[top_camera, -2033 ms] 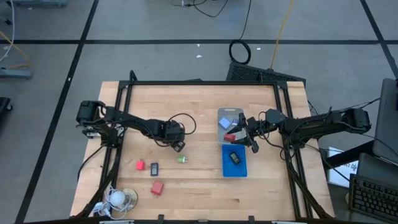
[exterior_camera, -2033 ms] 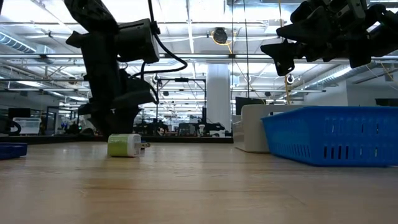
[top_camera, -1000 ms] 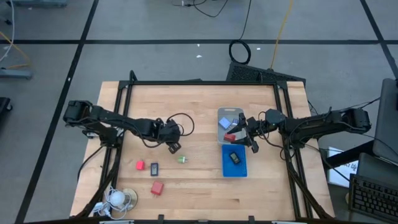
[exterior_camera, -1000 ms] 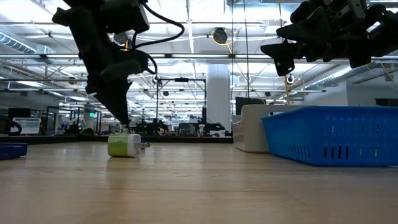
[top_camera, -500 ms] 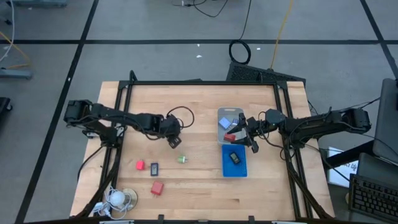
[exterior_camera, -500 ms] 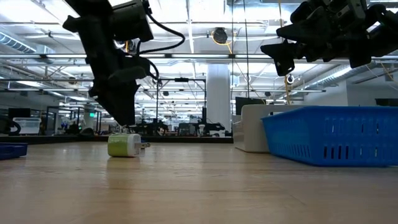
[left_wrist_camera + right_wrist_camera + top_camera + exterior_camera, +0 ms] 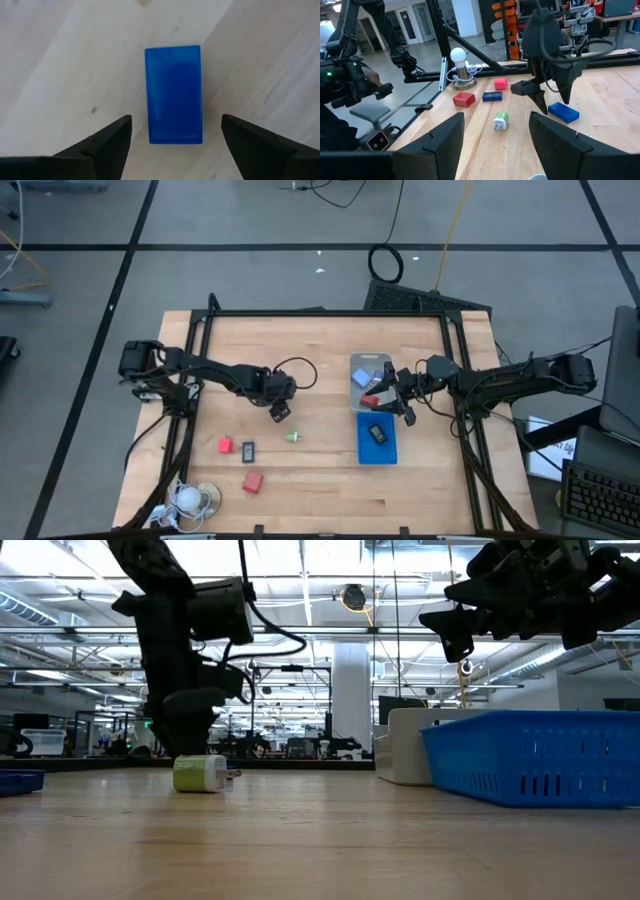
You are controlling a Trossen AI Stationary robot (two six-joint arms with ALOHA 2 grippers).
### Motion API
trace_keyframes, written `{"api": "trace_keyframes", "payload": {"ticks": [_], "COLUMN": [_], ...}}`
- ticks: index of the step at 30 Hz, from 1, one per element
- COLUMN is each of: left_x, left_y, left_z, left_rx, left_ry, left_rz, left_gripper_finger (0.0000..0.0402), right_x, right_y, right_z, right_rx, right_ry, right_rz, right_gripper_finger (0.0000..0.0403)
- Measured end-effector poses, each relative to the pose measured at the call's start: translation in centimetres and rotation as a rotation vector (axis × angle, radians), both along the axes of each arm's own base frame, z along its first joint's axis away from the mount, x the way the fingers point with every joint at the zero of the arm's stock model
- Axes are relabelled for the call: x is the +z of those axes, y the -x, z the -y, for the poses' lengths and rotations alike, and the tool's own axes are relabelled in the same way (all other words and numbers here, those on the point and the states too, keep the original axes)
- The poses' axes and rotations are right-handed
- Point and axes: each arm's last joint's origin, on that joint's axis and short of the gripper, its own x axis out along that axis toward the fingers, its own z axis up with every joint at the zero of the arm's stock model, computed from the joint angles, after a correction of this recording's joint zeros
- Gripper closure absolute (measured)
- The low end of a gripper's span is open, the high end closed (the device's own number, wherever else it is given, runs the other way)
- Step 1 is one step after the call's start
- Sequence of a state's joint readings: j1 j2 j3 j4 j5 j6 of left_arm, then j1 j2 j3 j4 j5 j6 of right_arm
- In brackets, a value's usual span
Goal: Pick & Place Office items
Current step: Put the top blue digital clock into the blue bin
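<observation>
A blue rectangular piece lies flat on the wood. My left gripper hangs open just above it, pointing steeply down, one finger on each side and clear of it. From above, the left gripper hides the piece. A green bit lies just nearer, on its side. My right gripper waits open and level at the right side of the trays, holding nothing. Left of the green bit lie two red blocks and a dark piece.
A clear tray holds a light-blue cube and a red item. The blue tray nearer the front holds a dark piece. A white round coiled-cord thing sits at the near left corner. Bare wood lies between the green bit and the trays.
My left gripper has stayed at about the same height over the blue piece. Its fingers, about half open before, have spread wider. Nothing on the table has moved.
</observation>
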State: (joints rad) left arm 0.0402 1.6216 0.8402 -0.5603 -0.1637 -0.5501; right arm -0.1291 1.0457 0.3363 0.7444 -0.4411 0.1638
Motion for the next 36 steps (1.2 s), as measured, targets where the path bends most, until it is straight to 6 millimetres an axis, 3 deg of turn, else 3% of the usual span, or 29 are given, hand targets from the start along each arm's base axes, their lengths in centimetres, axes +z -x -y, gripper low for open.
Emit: {"api": "trace_keyframes", "payload": {"ticks": [11, 20, 28, 36], "left_x": [-1.3, -1.4, -1.0, 1.8], "left_y": [-0.6, -0.7, -0.7, -0.2], "left_z": [0.1, 0.1, 0.5, 1.0], "left_rx": [-0.075, -0.098, -0.148, -0.171], "left_ry": [0.018, 0.016, -0.040, -0.106], "left_rz": [-0.029, -0.025, -0.007, 0.096], "left_gripper_finger": [0.0143, 0.0244, 0.0240, 0.0245], "right_x": [0.0, 0.0, 0.0, 0.0], "right_y": [0.0, 0.0, 0.0, 0.0], "right_z": [0.0, 0.0, 0.0, 0.1], "right_rx": [0.000, 0.000, 0.000, -0.050], "right_ry": [0.000, 0.000, 0.000, 0.015], "right_rz": [0.000, 0.000, 0.000, 0.000], "right_gripper_finger": [0.0188, 0.0188, 0.0188, 0.0188]}}
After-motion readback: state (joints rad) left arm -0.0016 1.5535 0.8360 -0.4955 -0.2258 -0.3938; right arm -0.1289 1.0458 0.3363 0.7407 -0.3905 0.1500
